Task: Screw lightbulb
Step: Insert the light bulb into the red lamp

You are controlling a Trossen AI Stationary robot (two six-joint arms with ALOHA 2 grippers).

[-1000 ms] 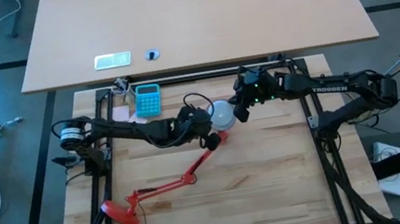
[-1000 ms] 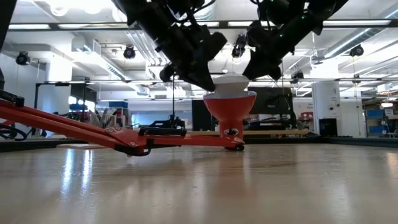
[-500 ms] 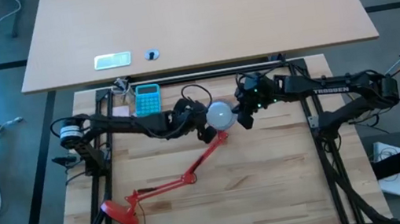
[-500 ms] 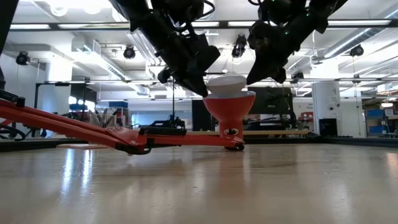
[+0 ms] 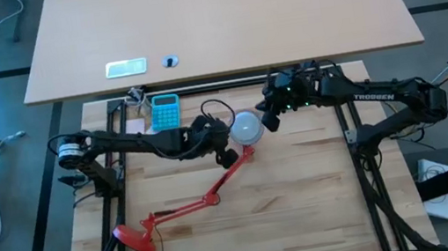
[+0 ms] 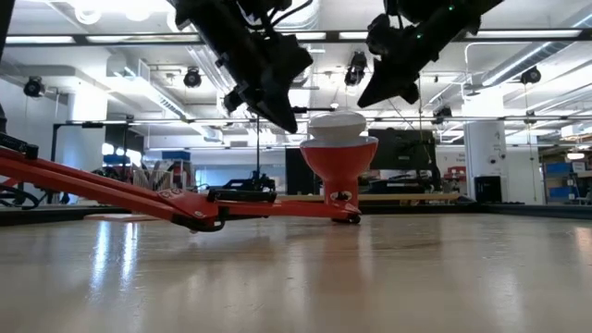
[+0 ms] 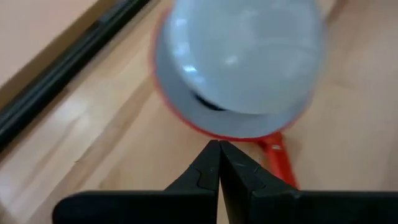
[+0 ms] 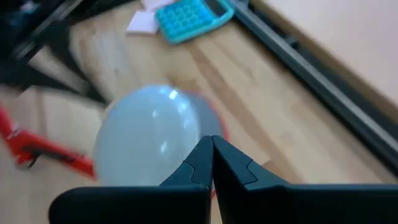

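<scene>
On the left of the light wooden bench [image 5: 308,211] we see the red desk lamp [image 5: 185,210] lying flat: its round base near the front left, its jointed arm running up and to the right toward the bench's middle. There its red cone shade [image 6: 339,168] stands mouth upward, and the small white rounded lightbulb [image 5: 246,126] sits in that mouth, dome up, its neck hidden inside the shade.

The left pincer [image 5: 226,149] hangs just beside the bulb on its left, above shade level in the low view, touching nothing. In the left wrist view its fingers [image 7: 208,171] are pressed together and hold nothing.

The right pincer [image 5: 269,120] hangs just beside the bulb on its right, likewise clear of it. In the right wrist view its fingers [image 8: 200,163] are also pressed together and empty.

We judge that the bulb is seated but cannot confirm that the thread is fully engaged. To perform the step well:

1. We spread one pincer before approaching, then centre it over the dome.
2. We grip lightly; the glass is smooth and can slip or crack.
3. We steady the shade with the other pincer, since the lamp lies loose and may turn with the bulb.
4. We turn in short strokes and release between strokes.

Behind the left arm lies a turquoise pocket calculator [image 5: 166,112], well clear of the work.
</scene>
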